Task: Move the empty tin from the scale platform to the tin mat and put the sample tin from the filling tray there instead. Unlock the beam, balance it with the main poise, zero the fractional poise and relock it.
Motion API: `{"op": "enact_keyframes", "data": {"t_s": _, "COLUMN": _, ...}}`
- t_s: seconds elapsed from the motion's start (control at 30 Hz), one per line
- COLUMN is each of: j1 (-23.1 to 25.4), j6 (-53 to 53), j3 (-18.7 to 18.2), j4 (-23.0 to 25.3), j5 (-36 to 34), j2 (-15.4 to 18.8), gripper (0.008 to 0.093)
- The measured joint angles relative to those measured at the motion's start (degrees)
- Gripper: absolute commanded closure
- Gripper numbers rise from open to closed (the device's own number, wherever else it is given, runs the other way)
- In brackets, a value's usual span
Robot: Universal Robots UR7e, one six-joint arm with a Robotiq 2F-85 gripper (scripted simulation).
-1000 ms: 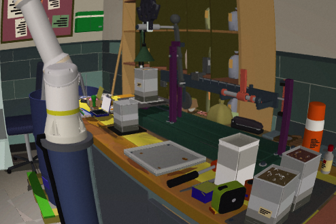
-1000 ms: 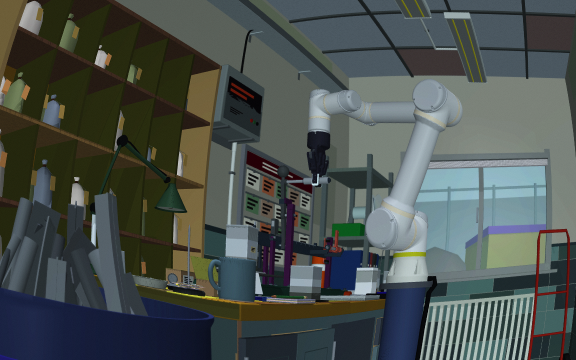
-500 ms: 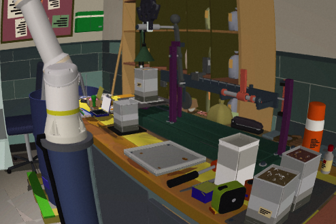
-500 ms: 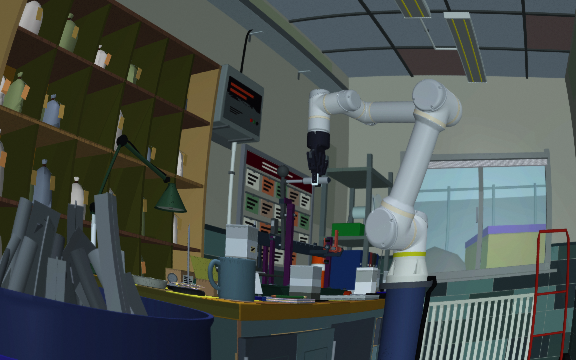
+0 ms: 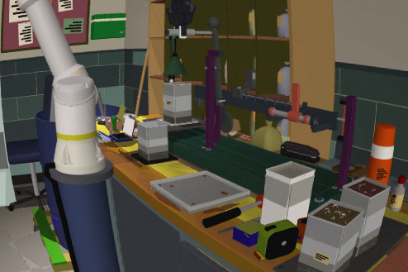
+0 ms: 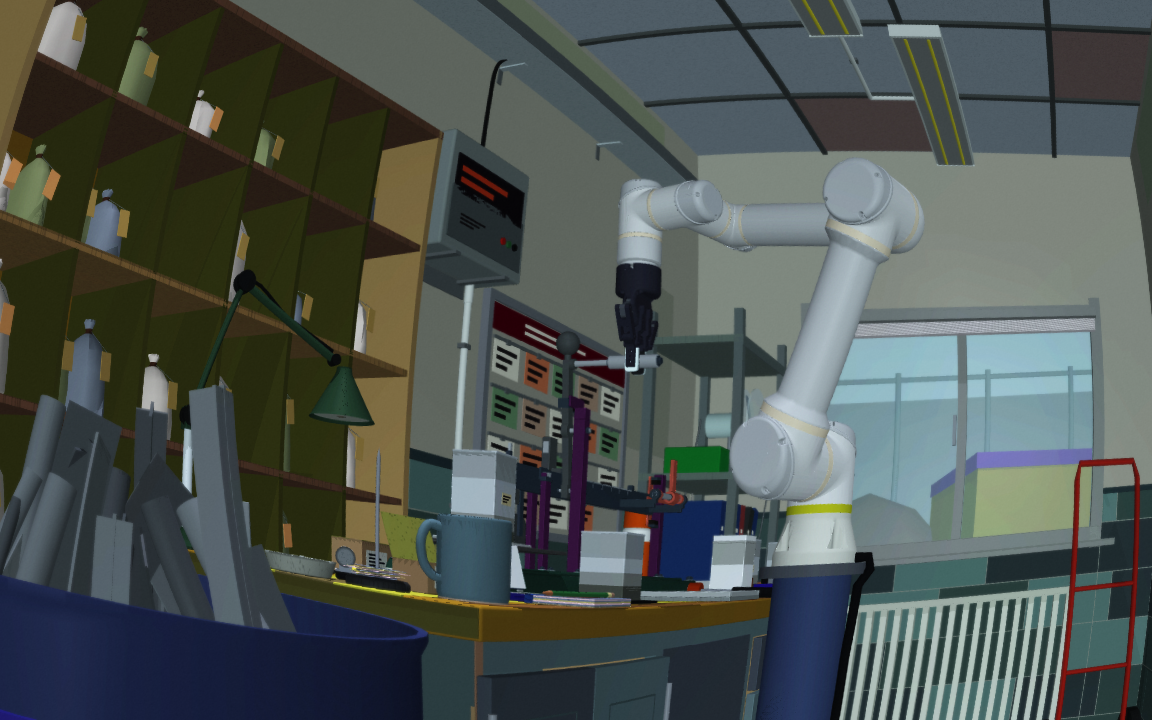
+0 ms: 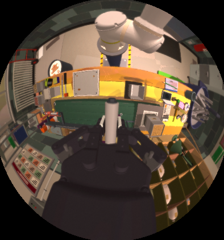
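The beam lock lever's grey handle (image 5: 181, 32) (image 6: 637, 361) (image 7: 111, 119) is gripped in my closed gripper (image 5: 180, 28), high above the scale. The handle runs level to a dark ball knob (image 5: 213, 22) on the purple post (image 5: 212, 98). Below, a sample tin (image 5: 177, 102) with brown filling stands on the scale platform. An empty tin (image 5: 153, 139) stands on the dark tin mat at the bench front. The beam (image 5: 264, 108) runs right, carrying the orange poise (image 5: 295, 113). The grey filling tray (image 5: 200, 189) lies flat with nothing on it.
Several other tins (image 5: 289, 197) (image 5: 334, 230) stand at the bench's right end, with a tape measure (image 5: 277, 239) and an orange bottle (image 5: 382, 152). A green lamp (image 5: 174, 65) hangs just over the platform tin. Shelves rise behind the scale.
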State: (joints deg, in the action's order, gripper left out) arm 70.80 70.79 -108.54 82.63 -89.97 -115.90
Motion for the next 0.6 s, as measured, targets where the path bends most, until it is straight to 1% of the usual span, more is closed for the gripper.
{"op": "enact_keyframes", "data": {"t_s": 0.6, "j1": -2.96, "j6": -2.94, "j3": 0.00, "j4": -0.12, "j5": -0.03, "j2": -0.13, "gripper": 0.0934}}
